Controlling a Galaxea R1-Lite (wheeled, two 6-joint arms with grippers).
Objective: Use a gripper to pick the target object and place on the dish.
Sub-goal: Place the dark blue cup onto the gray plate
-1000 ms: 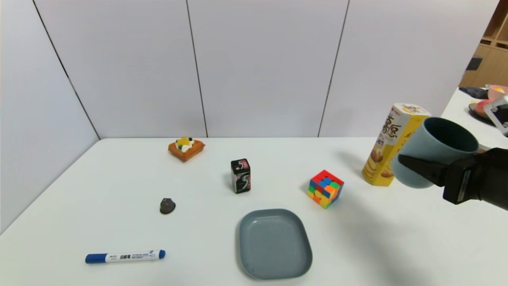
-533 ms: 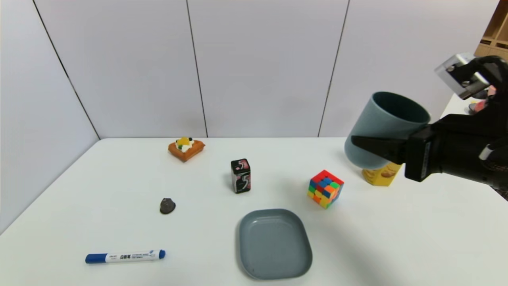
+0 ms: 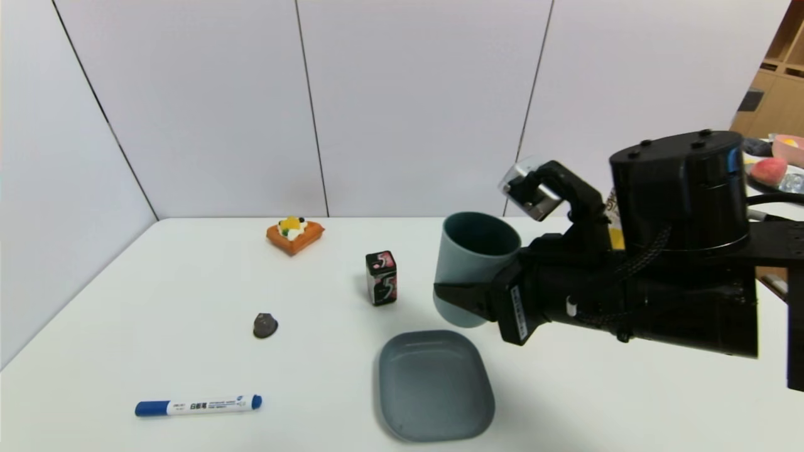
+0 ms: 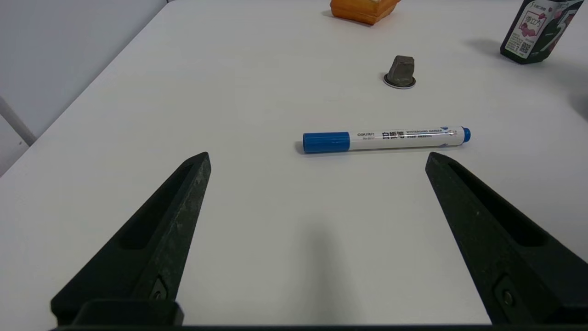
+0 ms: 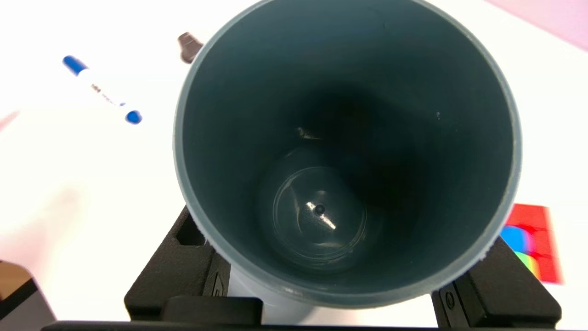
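While the left gripper [image 4: 318,158] hangs parked with fingers wide apart, its arm lies outside the head view. Lower centre there, the dish [image 3: 436,385] shows whole. Just above it, right of centre, the right gripper [image 3: 468,295] grips the cup [image 3: 472,267], fingers spread to its width, one mostly hidden. Beyond, at centre right, the black arm covers most of a yellow carton [image 3: 617,237].

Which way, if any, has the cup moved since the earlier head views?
Yes: the cup has moved leftward, from beside the yellow box to above the far edge of the dish.
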